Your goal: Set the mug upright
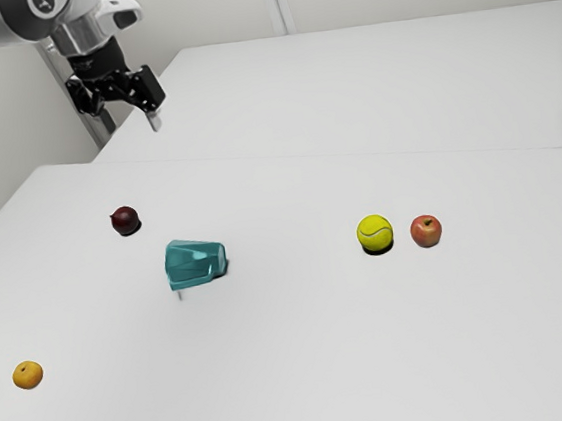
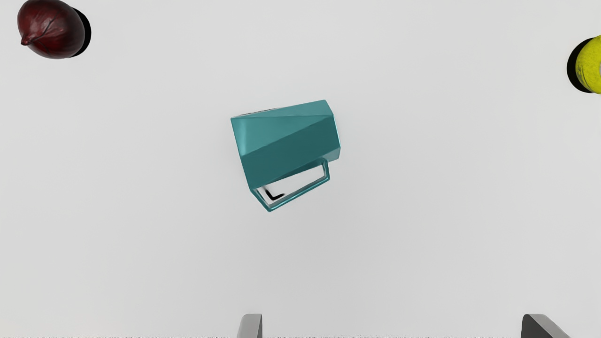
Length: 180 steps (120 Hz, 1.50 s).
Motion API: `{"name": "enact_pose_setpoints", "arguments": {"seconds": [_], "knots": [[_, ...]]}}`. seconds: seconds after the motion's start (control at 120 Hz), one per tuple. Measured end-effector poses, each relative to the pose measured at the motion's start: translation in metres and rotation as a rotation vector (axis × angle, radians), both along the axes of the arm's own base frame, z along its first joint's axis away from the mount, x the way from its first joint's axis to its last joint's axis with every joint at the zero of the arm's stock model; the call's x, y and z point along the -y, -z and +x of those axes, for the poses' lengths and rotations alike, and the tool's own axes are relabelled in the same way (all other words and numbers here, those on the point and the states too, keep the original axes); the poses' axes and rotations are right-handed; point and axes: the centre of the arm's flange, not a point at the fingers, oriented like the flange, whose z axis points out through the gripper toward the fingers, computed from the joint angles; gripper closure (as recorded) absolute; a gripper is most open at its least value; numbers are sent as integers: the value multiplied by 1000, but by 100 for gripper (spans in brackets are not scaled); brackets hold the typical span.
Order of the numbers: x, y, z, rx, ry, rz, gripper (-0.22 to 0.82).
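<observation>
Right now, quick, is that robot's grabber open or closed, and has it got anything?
Gripper: open, its two fingers wide apart, holding nothing; it hangs above the table, clear of the mug.

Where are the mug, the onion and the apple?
mug [image 2: 288, 141]: wrist view, side wall.
onion [image 2: 54, 30]: wrist view, middle of its skin.
apple [image 1: 426, 232]: exterior view, front of its skin.
</observation>
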Motion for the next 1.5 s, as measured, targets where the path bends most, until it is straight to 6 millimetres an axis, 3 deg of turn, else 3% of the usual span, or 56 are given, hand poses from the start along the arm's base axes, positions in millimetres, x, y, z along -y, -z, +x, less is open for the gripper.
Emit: {"name": "enact_pose_setpoints", "arguments": {"seconds": [0.092,0.167,0.208,0.3,0.392,0.492,0.575,0.675,0.75,0.917,1.225,1.3,1.417,1.5], "knots": [[2,5,0,-16,1,-11,0],[-7,29,8,-58,-24,-46,0],[-31,49,15,-82,-68,-81,0],[-118,91,19,-111,-212,-201,0],[-180,156,7,-142,-315,-372,0],[-221,246,-3,-156,-398,-579,0],[-233,309,-4,-137,-428,-721,0],[-229,344,-10,-76,-424,-848,0],[-223,355,-16,-24,-401,-916,0],[-204,345,-18,87,-286,-986,0],[-179,366,-22,173,-163,-1040,1],[-174,368,-21,195,-142,-1045,11],[-175,368,-20,231,-116,-1046,40],[-176,366,-20,251,-97,-1046,54]]}}
